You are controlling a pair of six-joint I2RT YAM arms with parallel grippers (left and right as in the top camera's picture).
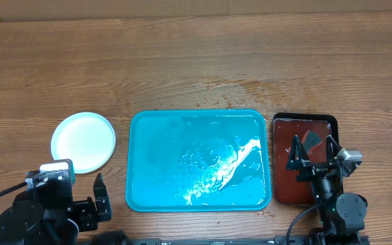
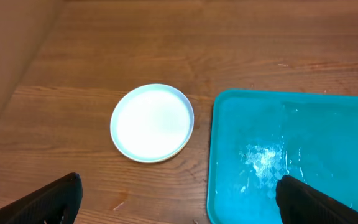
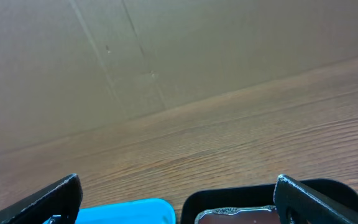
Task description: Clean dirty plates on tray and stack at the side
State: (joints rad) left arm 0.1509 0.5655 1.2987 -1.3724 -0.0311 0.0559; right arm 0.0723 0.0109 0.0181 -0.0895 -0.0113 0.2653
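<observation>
The turquoise tray [image 1: 199, 160] lies mid-table, wet and streaked, with no plates on it. Left of it on the wood sits a clean white plate [image 1: 84, 141], with a pale bluish-green edge showing under its near rim in the left wrist view [image 2: 152, 122]. My left gripper [image 1: 67, 189] hovers open and holding nothing near the front left, short of the plate. In its wrist view the left gripper [image 2: 179, 205] has one finger over the table and the other over the tray's left end [image 2: 215, 155]. My right gripper [image 1: 313, 153] is open and holds nothing above the black tray; its wrist view shows this gripper [image 3: 179, 202] in the same state.
A smaller black tray [image 1: 305, 122] of reddish-brown liquid stands right of the turquoise one, seen also from the right wrist as a black tray corner [image 3: 229, 199]. Small red specks and a damp patch [image 1: 230, 92] mark the wood behind the tray. A cardboard wall [image 3: 135, 56] backs the table.
</observation>
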